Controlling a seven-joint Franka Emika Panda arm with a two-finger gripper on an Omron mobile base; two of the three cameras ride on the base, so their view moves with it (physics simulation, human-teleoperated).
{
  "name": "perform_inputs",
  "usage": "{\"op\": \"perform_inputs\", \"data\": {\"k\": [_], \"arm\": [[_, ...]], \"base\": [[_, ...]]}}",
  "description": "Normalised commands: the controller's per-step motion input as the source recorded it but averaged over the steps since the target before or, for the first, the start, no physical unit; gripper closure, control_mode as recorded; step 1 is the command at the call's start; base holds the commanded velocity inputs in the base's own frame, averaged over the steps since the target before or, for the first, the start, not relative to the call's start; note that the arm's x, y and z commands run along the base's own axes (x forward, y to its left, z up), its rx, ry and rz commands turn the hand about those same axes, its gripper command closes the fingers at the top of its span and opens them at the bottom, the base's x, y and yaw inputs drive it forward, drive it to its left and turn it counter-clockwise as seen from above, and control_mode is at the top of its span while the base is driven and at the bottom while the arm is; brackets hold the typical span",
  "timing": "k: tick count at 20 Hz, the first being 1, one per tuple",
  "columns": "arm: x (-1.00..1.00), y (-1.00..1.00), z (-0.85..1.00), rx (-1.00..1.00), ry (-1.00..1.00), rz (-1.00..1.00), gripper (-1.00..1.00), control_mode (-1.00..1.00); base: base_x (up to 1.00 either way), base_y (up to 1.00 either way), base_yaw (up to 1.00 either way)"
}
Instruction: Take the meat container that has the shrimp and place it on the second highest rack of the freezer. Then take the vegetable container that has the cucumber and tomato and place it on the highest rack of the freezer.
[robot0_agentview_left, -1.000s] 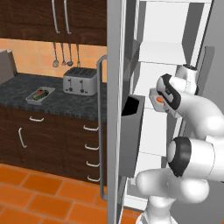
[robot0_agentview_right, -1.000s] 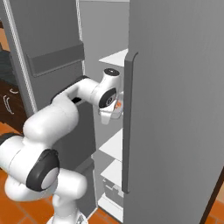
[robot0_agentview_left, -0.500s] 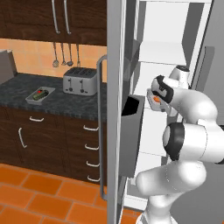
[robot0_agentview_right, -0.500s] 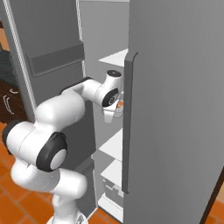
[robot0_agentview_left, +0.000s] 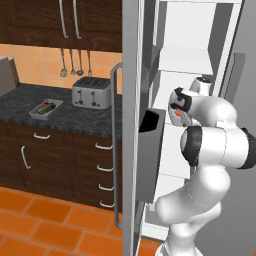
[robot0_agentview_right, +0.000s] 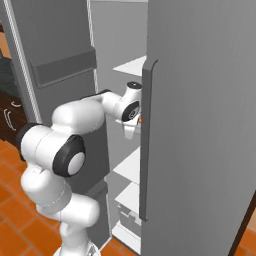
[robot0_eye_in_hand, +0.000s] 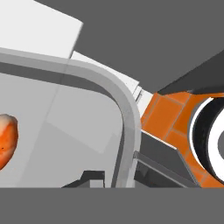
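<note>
While stretched out further than before, gripper (robot0_agentview_left: 178, 114) inside the freezer (robot0_agentview_left: 190, 60) with the meat container (robot0_eye_in_hand: 127, 113), finger state unclear.

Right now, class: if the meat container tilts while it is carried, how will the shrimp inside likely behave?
The shrimp looks like a loose, rounded lump on the meat container's smooth grey floor, so it would probably slide or roll. The raised rim should likely stop it. It seems small and light, so little tipping load.
</note>
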Motion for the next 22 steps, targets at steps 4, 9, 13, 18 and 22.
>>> {"op": "perform_inputs", "data": {"k": [4,9,13,18,22], "arm": [[0.34,-0.01,-0.39,0.0,0.01,-0.03,1.0,-1.0],[0.41,0.0,-0.21,0.0,0.0,-0.05,1.0,-1.0],[0.52,0.0,-0.01,0.0,0.06,-0.04,1.0,-1.0],[0.47,-0.07,-0.03,0.0,0.07,-0.02,1.0,-1.0],[0.39,-0.22,-0.19,-0.02,0.01,-0.01,1.0,-1.0]], "base": [[0.0,0.0,0.0],[0.0,0.0,0.0],[0.0,0.0,0.0],[0.0,0.0,0.0],[0.0,0.0,0.0]]}}
